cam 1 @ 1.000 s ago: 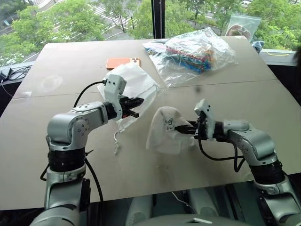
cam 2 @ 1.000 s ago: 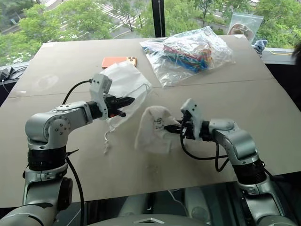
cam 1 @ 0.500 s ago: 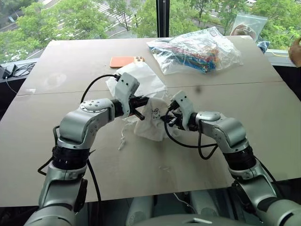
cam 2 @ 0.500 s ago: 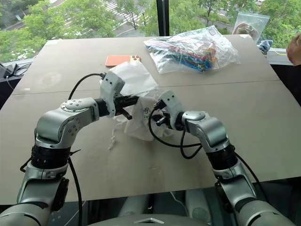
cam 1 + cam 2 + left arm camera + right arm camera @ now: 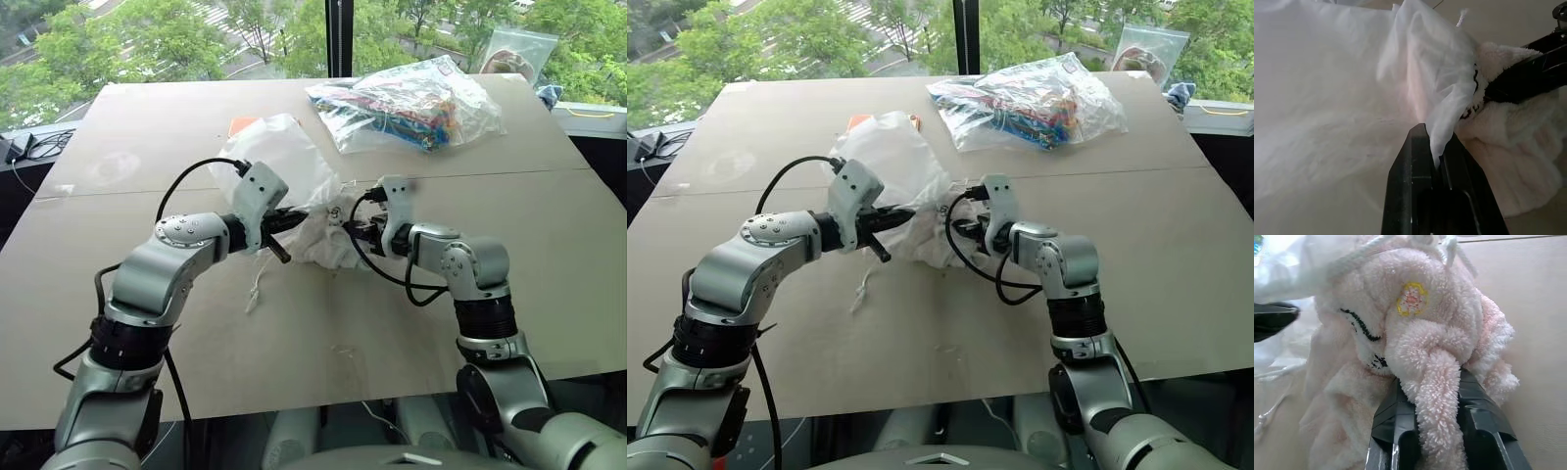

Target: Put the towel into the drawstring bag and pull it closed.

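The left hand [image 5: 1436,161] pinched the drawstring bag [image 5: 279,157] rim; just beside it, the right hand [image 5: 1432,396] clamped the towel [image 5: 1415,333] at the bag's mouth.

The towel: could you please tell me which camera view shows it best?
The right wrist view: the towel is close up, pink and fluffy, a fold pinched in the right claw. The left wrist view shows part of it beside the drawstring bag; the eye views show it small between both arms.
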